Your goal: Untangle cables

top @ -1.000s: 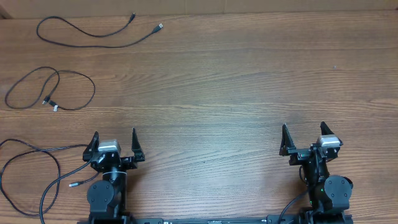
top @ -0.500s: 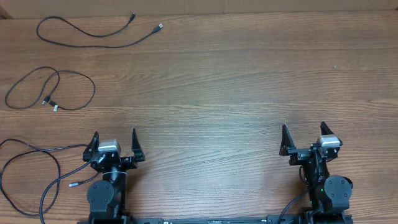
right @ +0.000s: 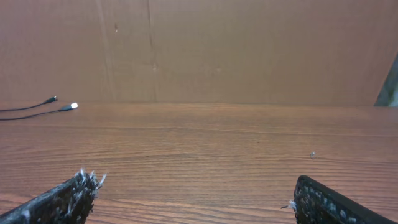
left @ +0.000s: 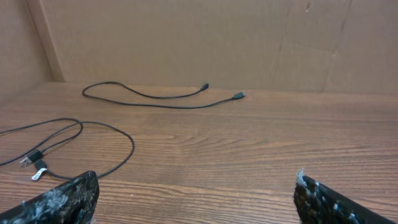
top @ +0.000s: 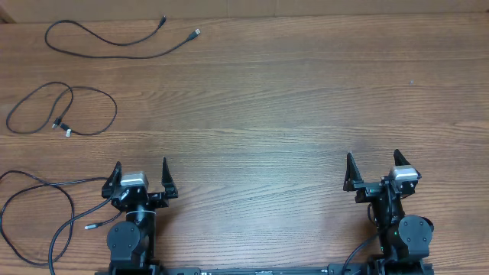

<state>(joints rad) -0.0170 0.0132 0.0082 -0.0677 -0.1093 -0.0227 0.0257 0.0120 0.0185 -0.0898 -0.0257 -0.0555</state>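
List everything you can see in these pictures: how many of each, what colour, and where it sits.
far cable: 1, black with one silvery plug, an open curve at the far left of the table
middle cable: 1, black, a loose loop at the left side, apart from the others
near cable: 1, black, loops at the near left corner, beside the left arm
table: 1, brown wood grain, under everything
cardboard wall: 1, brown, standing behind the table
left pincer: 1, black, near edge on the left, open, holding nothing
right pincer: 1, black, near edge on the right, open, holding nothing
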